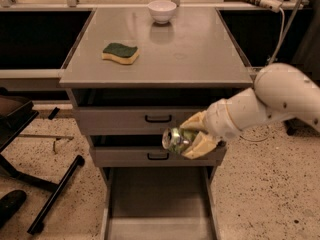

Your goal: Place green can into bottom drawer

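The green can (pixel 175 139) is held lying sideways, its shiny metal end facing left, with a mottled green-and-silver side. My gripper (pixel 192 136) is shut on it, with one yellowish finger above and one below. It hangs in front of the middle drawer's face, above the bottom drawer (pixel 157 204). The bottom drawer is pulled out, a deep grey tray with a bare floor. My white arm reaches in from the right.
A green-topped yellow sponge (pixel 120 53) and a white bowl (pixel 162 11) sit on the cabinet top (pixel 200 54). Two upper drawers with black handles (pixel 158 118) are shut. A black chair base (pixel 45 184) stands at the left on speckled floor.
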Tool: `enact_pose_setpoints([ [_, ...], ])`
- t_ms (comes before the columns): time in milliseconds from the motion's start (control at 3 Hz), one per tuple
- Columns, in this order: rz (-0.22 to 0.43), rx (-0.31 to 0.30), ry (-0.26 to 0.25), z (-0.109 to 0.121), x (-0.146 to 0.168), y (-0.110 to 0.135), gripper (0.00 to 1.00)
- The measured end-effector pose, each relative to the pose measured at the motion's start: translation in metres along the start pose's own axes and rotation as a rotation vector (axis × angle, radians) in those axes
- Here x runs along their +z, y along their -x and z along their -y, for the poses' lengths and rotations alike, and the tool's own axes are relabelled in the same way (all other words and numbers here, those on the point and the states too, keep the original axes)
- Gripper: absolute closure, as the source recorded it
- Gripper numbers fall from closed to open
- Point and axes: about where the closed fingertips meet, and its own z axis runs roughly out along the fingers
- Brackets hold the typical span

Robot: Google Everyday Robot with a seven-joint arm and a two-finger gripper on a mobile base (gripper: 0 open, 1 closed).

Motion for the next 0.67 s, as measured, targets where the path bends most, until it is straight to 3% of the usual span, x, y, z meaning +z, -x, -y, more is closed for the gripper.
enact_pose_setpoints([
  [333, -0.034, 0.073, 0.039, -0.0478, 0.0701, -0.0608, 1.0],
  [667, -0.033, 0.073, 0.039, -0.0475, 0.0699, -0.0605, 1.0],
])
